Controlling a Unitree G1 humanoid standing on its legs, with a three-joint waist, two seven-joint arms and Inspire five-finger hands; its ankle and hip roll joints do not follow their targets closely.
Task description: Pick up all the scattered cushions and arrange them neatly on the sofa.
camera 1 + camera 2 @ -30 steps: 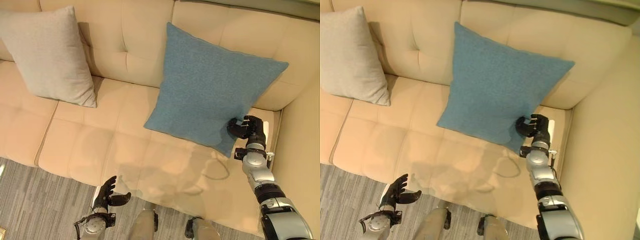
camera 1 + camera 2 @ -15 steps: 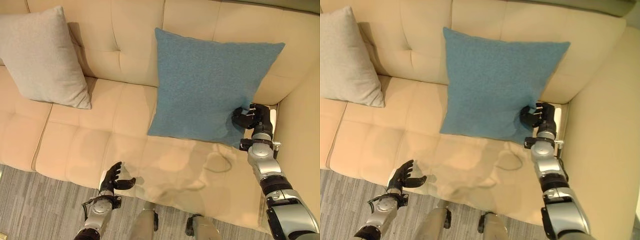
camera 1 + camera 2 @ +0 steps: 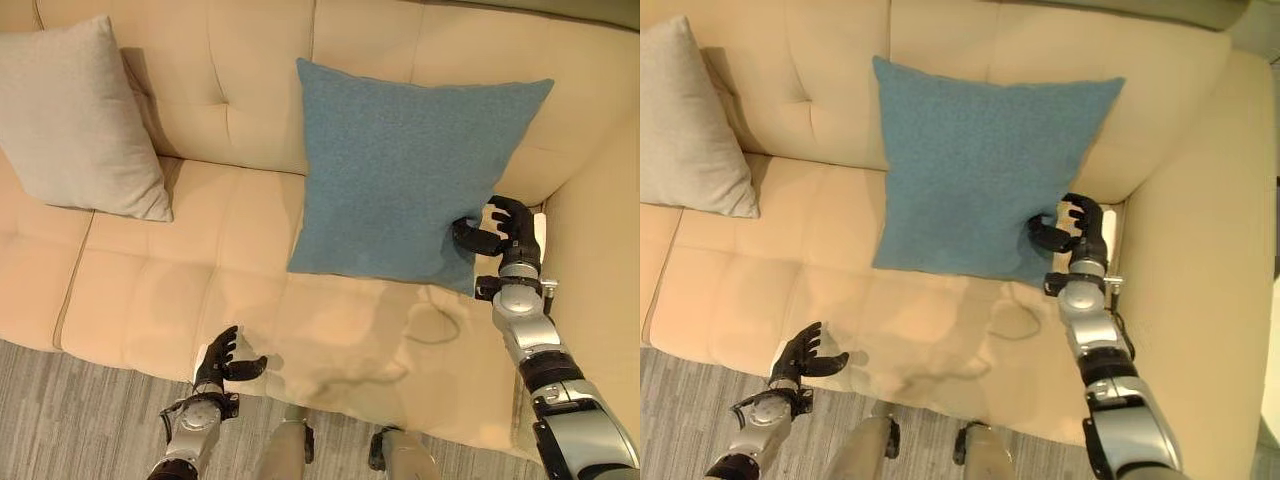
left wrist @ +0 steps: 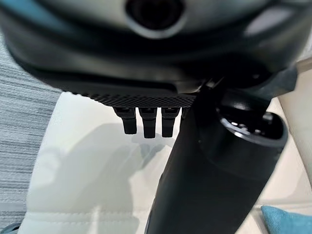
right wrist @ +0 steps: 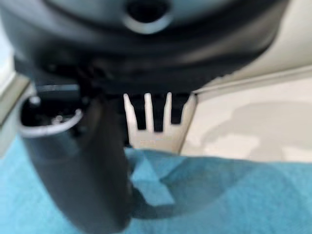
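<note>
Leaning on the sofa [image 3: 250, 70] back at centre right, the blue cushion [image 3: 410, 170] has its lower right corner just released by the right hand [image 3: 500, 232]. Bare seat lies open between it and the grey cushion [image 3: 75, 120], upper left. Two cushions. The left hand [image 3: 222, 362], fingers spread loose, hangs at the seat's front edge above grey floor [image 3: 60, 420].

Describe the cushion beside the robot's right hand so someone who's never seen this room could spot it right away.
Look at the beige sofa, toward its right end near the armrest. A square blue cushion leans upright against the backrest, with the right hand opening beside its lower right corner. The other cushion, at the left end, is pale grey.
</note>
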